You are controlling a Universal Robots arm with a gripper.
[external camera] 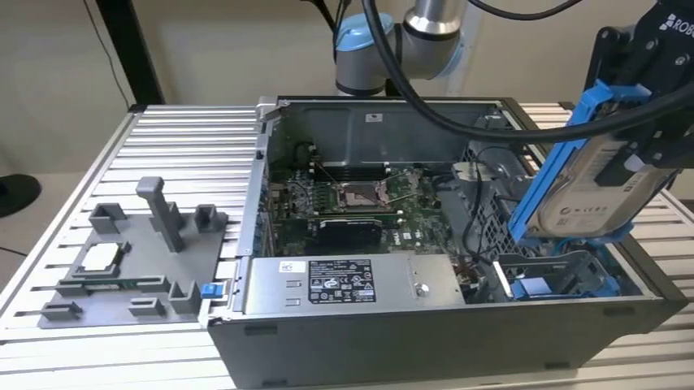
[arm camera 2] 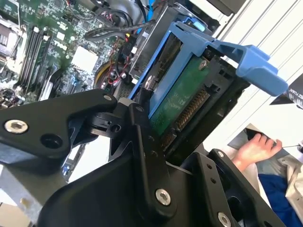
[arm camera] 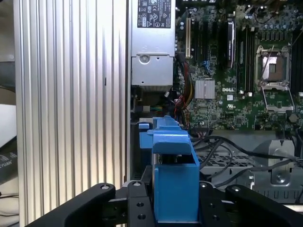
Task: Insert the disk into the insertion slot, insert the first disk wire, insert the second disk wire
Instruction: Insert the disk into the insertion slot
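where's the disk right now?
At the exterior view's right, the disk is held tilted in the gripper, above the open case, just over the slot and not yet in it.

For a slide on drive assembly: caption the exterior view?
Gripper holds the disk tilted above the insertion slot of an open computer case.
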